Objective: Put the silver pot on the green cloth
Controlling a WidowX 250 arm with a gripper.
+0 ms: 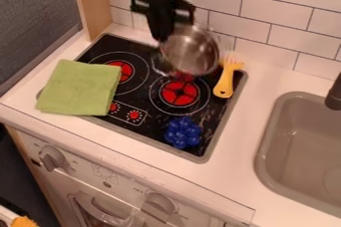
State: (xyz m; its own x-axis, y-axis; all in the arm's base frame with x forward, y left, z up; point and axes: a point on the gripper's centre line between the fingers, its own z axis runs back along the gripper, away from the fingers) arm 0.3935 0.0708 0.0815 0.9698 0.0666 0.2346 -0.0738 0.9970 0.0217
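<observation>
White tiles (287, 14) back the counter (256, 79), with a dark panel (37, 17) at the far left. Next to the right lies your target, the green cloth (83, 87), spread flat over the left edge of the black cooktop (143, 121) and bare on top. Further right, your gripper (164, 38) hangs down at the back, its fingers apparently clenched on the left side of the silver pot (193, 52). You have the pot above the back part of the cooktop, tilted, its mouth turned partly toward the camera. Being round, it shows no clear long axis; a curved piece at its lower left may be a handle, but you can't be sure. You seem to be at the carrying step: next, bring it left and toward the camera, level its base over the cloth, lower, then let go. Nearer the front sits a blue toy (182, 133); right of the pot lies a yellow utensil (227, 81), lengthwise front to back, and beyond it the sink (303, 156).
</observation>
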